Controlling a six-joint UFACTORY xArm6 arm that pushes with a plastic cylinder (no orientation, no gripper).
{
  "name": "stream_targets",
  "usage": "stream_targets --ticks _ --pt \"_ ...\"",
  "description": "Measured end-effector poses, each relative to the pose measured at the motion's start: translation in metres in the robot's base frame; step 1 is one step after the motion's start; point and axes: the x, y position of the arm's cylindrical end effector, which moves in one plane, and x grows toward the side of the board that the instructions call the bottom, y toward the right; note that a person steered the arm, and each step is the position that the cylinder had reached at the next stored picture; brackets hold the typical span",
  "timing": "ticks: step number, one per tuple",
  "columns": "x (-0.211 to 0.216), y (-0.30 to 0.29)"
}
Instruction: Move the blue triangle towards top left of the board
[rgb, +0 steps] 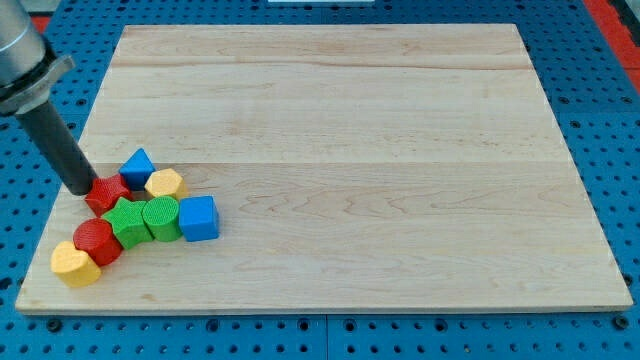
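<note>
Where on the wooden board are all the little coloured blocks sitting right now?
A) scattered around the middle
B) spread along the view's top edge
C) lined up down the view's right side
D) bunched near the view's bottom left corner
D: the blue triangle block, blue cube and yellow heart-shaped block all cluster at the light wooden board's bottom left.

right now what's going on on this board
A robot arm with a dark rod is working at a cluster of blocks in the board's lower-left corner. My tip sits at the cluster's upper-left edge, against a red block and just left of the blue triangle. The triangle is still far from the top left.
</note>
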Motion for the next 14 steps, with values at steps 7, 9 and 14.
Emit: stream_targets --ticks 7,9,14 --pt "0.001 0.064" --pt "0.013 0.104" --pt "-0.113 0.086"
